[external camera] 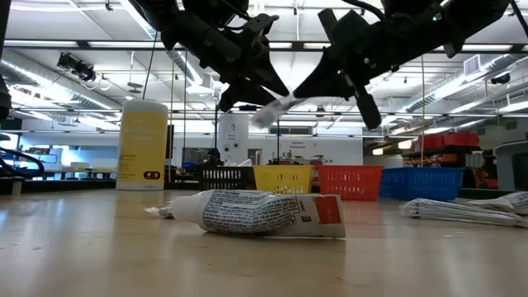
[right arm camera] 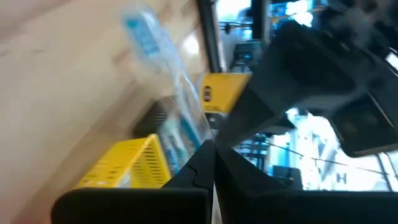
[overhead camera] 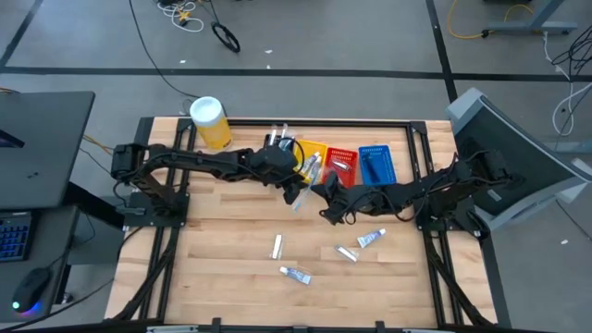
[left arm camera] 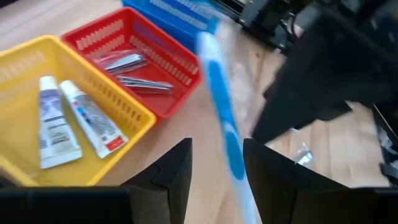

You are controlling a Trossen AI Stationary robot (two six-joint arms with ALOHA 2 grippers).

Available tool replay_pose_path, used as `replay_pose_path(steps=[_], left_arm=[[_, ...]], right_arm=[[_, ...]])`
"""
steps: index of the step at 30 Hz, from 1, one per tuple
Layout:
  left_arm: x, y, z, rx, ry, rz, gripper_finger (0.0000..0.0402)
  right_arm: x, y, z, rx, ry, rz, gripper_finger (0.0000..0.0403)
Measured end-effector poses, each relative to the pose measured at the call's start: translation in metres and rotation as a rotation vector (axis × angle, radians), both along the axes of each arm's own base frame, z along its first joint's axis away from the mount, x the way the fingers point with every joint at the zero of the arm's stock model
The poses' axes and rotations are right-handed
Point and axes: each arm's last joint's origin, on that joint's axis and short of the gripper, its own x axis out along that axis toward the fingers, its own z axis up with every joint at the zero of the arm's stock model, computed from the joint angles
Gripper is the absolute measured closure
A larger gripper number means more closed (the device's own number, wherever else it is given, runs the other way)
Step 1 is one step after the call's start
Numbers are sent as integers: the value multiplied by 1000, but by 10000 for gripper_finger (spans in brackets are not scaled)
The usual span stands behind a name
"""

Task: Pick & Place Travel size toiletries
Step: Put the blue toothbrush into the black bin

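A grey floor (overhead camera: 388,37) is surrounding the wooden table (overhead camera: 222,250), and cables (overhead camera: 185,11) are lying on it. Long ceiling lights (external camera: 99,62) are shining in the big hall. A keyboard (overhead camera: 11,236) is sitting beside the table's left edge.

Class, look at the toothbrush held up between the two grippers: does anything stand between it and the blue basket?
Nothing visible blocks it. The toothbrush hangs above the table, the blue basket lies past the red basket, and both are low enough to pass over. The right gripper pinches the toothbrush's other end.
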Motion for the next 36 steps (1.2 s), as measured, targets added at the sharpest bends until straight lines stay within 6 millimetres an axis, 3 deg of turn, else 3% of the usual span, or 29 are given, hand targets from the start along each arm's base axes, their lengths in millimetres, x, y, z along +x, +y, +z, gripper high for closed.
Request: replay_pose_path(steps=[6, 16, 22, 36], left_arm=[[-2, 10, 0, -18, 0, 50, 251], [-1, 5, 0, 15, 0, -60, 251], [0, 4, 0, 182, 16, -92, 251], [0, 5, 1, 180, 9, -81, 250]], right_arm=[[-4, 4, -7, -35, 77, -29, 394], [-4, -12, -3, 54, -40, -258, 394], [-1, -15, -3, 178, -67, -188, 394], [4, -28, 1, 348, -195, -205, 394]])
